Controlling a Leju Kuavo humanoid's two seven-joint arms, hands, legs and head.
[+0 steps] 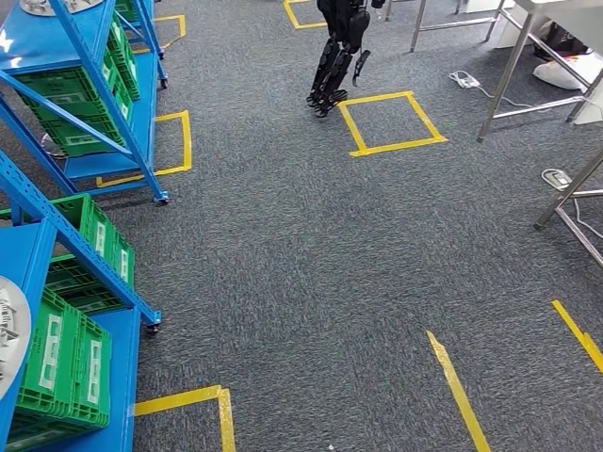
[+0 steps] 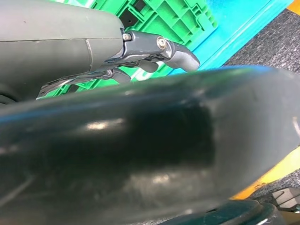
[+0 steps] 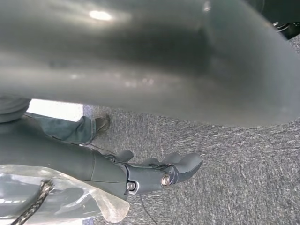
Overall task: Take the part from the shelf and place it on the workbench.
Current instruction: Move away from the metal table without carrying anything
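Observation:
A round silver part [image 1: 9,331] lies on top of the near blue shelf [image 1: 36,250] at the left edge of the head view. A second silver part [image 1: 48,5] lies on the far blue shelf [image 1: 42,47]. The workbench [image 1: 523,42] stands at the upper right on steel legs. My left hand [image 2: 152,50] hangs with fingers stretched out and nothing in them, beside green crates [image 2: 166,16]. My right hand [image 3: 161,171] hangs over grey carpet, fingers straight and empty.
Green crates [image 1: 68,353] fill the lower shelf levels. Another dark humanoid robot [image 1: 341,52] stands by a yellow taped square [image 1: 391,121]. Yellow tape lines [image 1: 459,391] mark the carpet. A person's trouser leg and shoe [image 3: 101,124] are near my right side. Cables and a power strip [image 1: 465,79] lie under the tables.

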